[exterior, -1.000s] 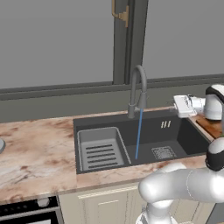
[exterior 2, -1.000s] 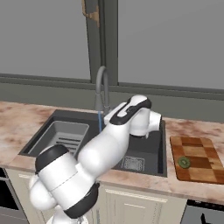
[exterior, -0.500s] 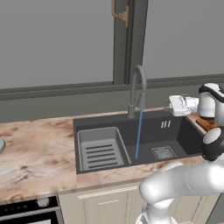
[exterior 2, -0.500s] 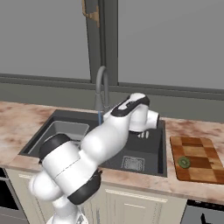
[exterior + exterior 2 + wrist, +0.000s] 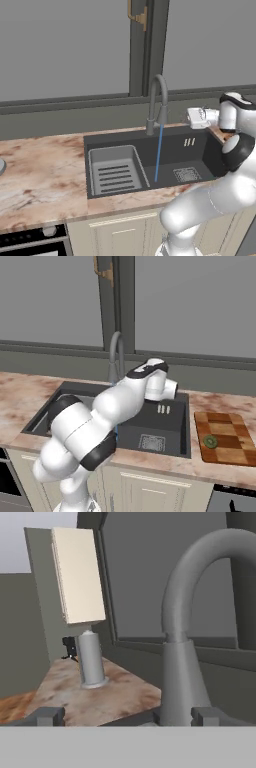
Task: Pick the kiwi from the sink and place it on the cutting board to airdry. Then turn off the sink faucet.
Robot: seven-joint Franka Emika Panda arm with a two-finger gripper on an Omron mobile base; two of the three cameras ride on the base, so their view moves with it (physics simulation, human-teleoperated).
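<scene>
The kiwi (image 5: 210,442) lies on the checkered wooden cutting board (image 5: 226,426), on the counter right of the sink (image 5: 165,423). The grey gooseneck sink faucet (image 5: 157,104) stands behind the dark sink (image 5: 200,145), and a thin blue stream of water (image 5: 158,152) falls from its spout into the basin. My gripper (image 5: 186,118) hovers above the sink's right half, pointing left at the faucet from a short distance. In the hand view my gripper (image 5: 129,717) is open with nothing in it, and the faucet (image 5: 179,662) looms close ahead, toward the right fingertip (image 5: 206,715).
A light grey ribbed tray (image 5: 116,172) fills the sink's left part, and a square drain grate (image 5: 186,174) lies at the right. A grey cylinder (image 5: 91,659) stands on the marbled counter (image 5: 40,175) beyond the faucet. Behind the sink rises a dark window wall (image 5: 75,50).
My hand has slid left over the sink toward the faucet. The kiwi, the board and the running water are as before.
</scene>
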